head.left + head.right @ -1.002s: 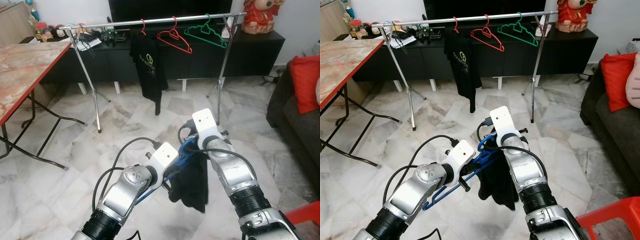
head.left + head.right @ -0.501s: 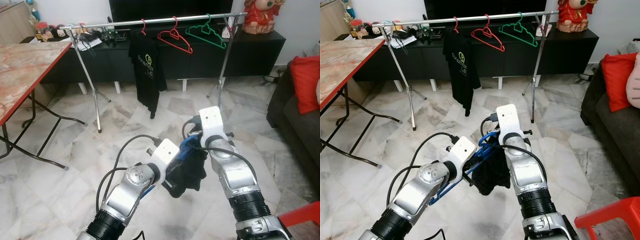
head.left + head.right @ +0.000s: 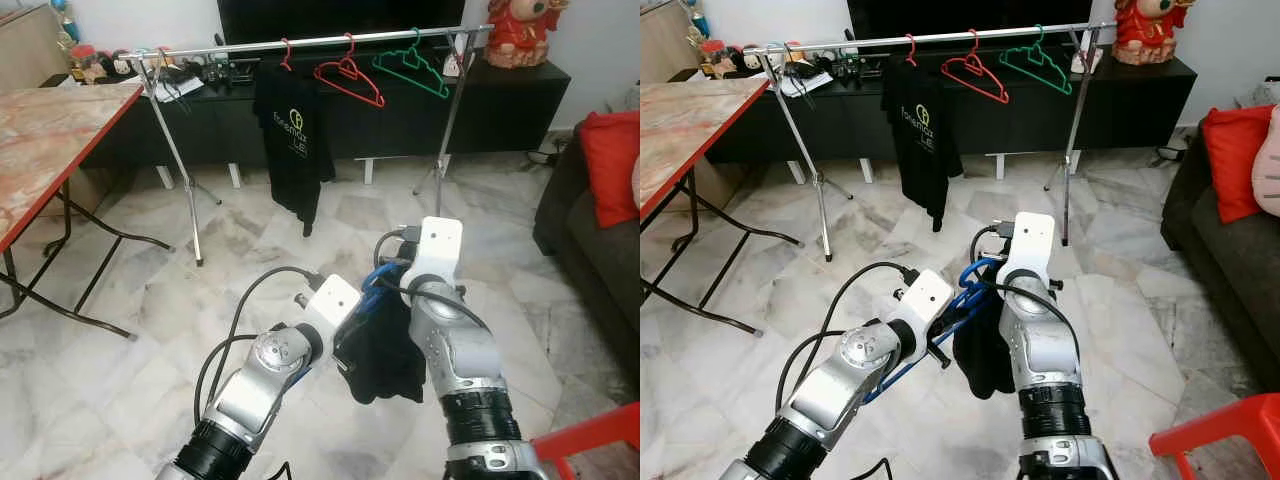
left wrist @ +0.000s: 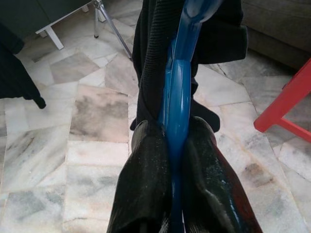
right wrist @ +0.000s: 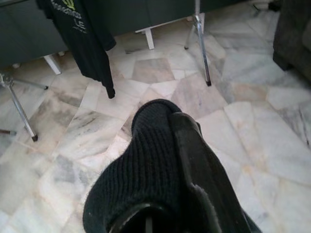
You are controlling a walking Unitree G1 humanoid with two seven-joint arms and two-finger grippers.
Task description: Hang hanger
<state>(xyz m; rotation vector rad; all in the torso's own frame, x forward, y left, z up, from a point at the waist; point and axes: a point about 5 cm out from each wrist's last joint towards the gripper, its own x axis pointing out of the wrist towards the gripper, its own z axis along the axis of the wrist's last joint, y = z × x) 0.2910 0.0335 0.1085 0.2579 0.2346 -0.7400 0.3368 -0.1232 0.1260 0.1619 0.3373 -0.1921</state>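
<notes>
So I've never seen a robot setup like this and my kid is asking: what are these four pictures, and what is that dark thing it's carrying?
It is a walking humanoid robot with two silver arms. The two wide pictures come from cameras on its head, looking down at its arms and a living room. The two close-ups come from cameras on its wrists. The left gripper is shut on a blue hanger, which has a black garment draped on it. The right gripper is pinching that garment. Ahead stands a metal rack with a black T-shirt, a red hanger and a green hanger. The floor is marble tile.
</notes>
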